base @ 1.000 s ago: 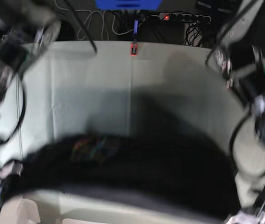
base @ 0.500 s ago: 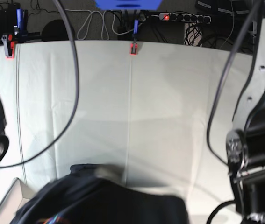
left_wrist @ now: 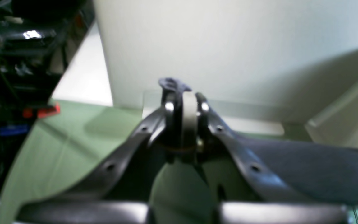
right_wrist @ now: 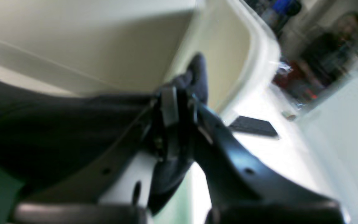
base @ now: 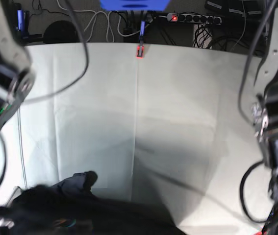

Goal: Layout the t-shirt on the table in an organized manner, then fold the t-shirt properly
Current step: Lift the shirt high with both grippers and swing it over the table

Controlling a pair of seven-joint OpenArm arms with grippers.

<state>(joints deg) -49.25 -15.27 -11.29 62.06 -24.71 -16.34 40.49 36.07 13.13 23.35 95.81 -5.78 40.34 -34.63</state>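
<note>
The black t-shirt (base: 65, 208) hangs bunched over the near left edge of the pale grey-green table (base: 178, 112), a hint of coloured print at its lower edge. In the left wrist view my left gripper (left_wrist: 182, 99) is shut on a pinch of the t-shirt (left_wrist: 306, 165), a dark tuft poking past the fingertips and cloth stretching off to the right. My right gripper (right_wrist: 177, 99) is likewise shut on the t-shirt (right_wrist: 57, 124), which trails away to the left. Neither gripper's fingertips show in the base view.
Both arms (base: 276, 127) (base: 1, 83) flank the table's sides. A pale box (left_wrist: 228, 46) stands close behind both grippers. Cables and a power strip (base: 192, 18) lie beyond the far edge. A red clamp (base: 140, 51) holds the cloth there. A person (right_wrist: 337, 53) stands in the background.
The t-shirt, a second ago stretched wide across the front of the table, has dropped to a bunch at the near left edge. Both arms have shifted, still gripping the cloth.
</note>
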